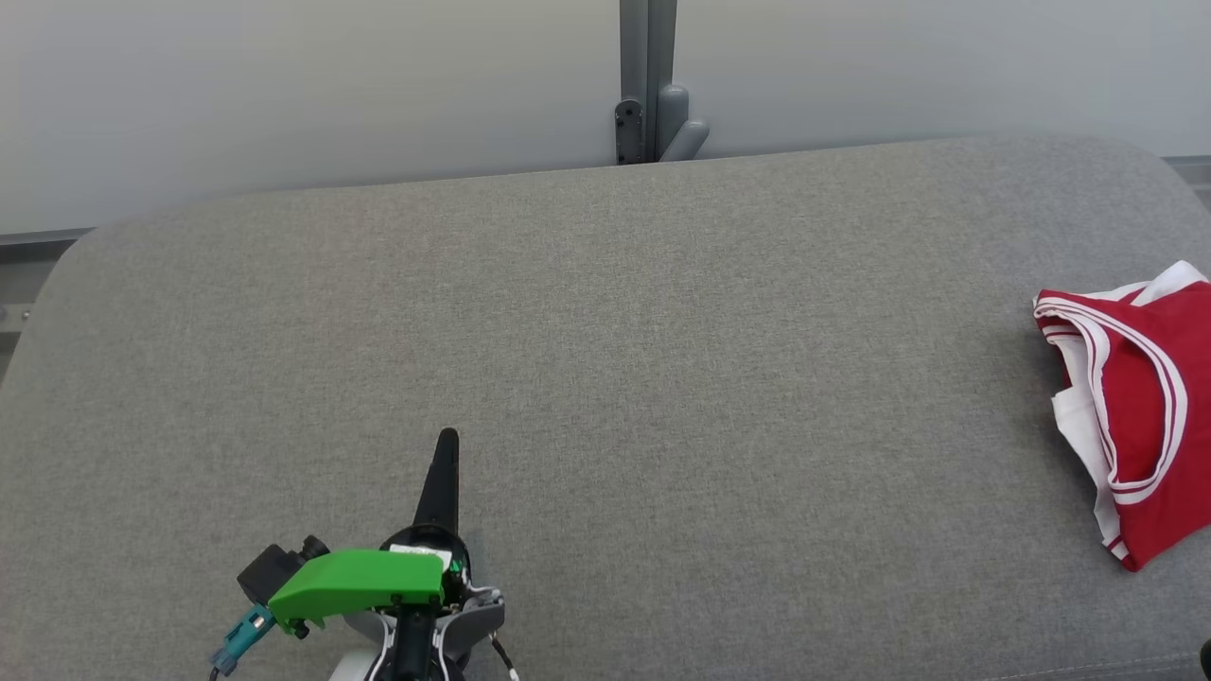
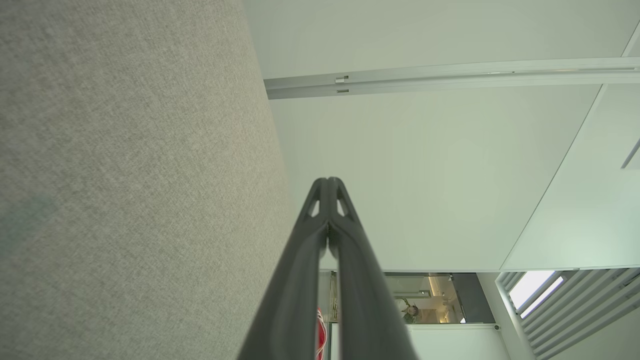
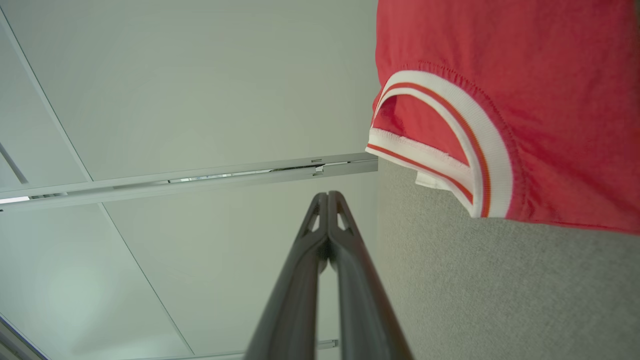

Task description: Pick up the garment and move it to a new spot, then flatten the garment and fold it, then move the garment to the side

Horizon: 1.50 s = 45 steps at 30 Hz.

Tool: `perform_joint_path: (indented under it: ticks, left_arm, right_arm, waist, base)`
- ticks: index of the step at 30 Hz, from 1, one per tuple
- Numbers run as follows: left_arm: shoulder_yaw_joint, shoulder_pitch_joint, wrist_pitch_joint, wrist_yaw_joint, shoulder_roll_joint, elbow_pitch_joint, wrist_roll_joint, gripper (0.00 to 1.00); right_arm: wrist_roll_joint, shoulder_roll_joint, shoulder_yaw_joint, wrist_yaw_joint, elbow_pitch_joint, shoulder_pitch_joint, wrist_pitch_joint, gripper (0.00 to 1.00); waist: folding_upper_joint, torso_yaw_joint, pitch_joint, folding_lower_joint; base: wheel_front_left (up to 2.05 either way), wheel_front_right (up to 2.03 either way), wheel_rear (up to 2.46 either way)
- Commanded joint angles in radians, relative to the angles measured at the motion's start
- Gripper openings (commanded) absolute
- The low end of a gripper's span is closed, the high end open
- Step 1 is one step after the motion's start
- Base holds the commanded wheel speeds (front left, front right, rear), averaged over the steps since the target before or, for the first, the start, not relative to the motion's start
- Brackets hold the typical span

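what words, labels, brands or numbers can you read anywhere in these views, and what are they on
No text can be read.
Small white sticker at the base of the left gripper, beside the green cover: too small to read.
Red and white garment: no print, logo or tag text shows on it in the head view or the right wrist view.
Grey padded surface: no markings.

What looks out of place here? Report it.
The red and white garment lies folded at the right edge of the grey surface, layers uneven, white lining poking out. Nothing else stands out.
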<state>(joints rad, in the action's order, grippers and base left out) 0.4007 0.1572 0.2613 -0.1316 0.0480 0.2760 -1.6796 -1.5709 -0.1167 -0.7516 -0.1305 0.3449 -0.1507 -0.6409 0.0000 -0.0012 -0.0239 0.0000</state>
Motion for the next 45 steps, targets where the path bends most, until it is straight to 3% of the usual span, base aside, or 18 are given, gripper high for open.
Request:
perform_joint_path:
  ticks: [1,45]
  left_arm:
    - [0.0,0.015,0.003,-0.002,0.001,0.001,-0.001,0.0]
    - [0.0,0.015,0.003,-0.002,0.001,0.001,-0.001,0.0]
  right_arm:
    - [-0.002,-0.001,-0.002,0.0,0.001,-0.011,-0.002,0.0]
    - [-0.002,-0.001,-0.002,0.0,0.001,-0.011,-0.002,0.0]
  waist:
    - [0.0,0.0,0.0,0.0]
    - [0.0,0.0,0.0,0.0]
  base:
    - [0.0,0.0,0.0]
    - [0.0,0.0,0.0]
